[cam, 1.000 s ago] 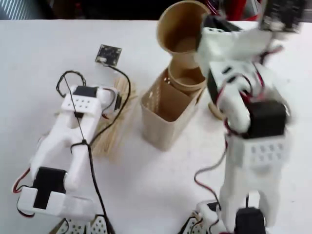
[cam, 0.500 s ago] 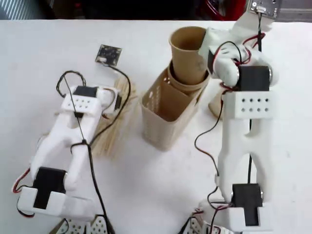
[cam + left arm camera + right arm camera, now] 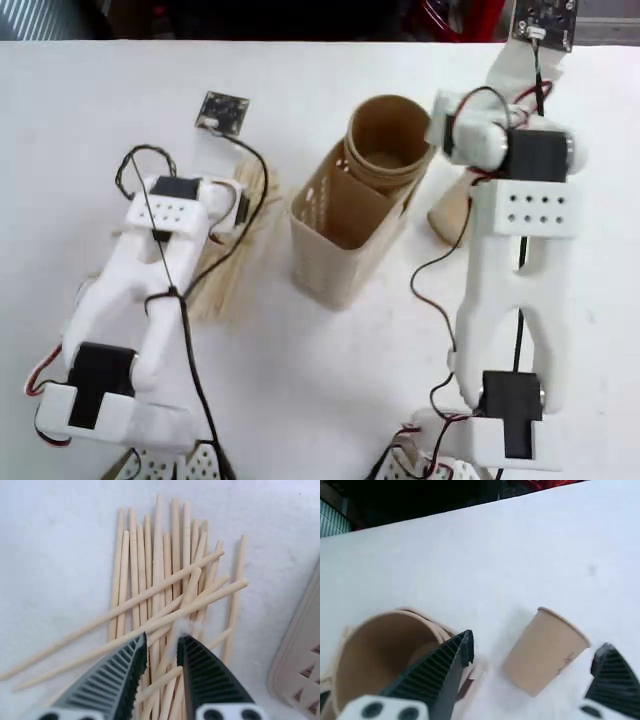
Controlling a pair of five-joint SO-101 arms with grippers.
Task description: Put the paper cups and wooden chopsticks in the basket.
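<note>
- On the right of the table [image 3: 330, 400], my right claw [image 3: 536, 647] hangs wide open, one jaw on each side of the loose paper cup [image 3: 547, 650].
- That cup seems to lie on its side just beside the basket [image 3: 330, 265]; the nested cups [image 3: 385, 140] sit in the basket's far end.
- Step in hand, as I judge it, is taking the loose cup.
- To do it well, I should lower until both jaws flank the cup's wall near its middle, then close gently. Thin paper may crush, and the taper may let it slip toward the narrow end.
- My left claw [image 3: 161, 640] sits low over the wooden chopsticks [image 3: 165, 570], jaws a narrow gap apart with a few sticks between them.
- These chopsticks lie in a loose, crossed heap on the table, at the basket's other side.
</note>
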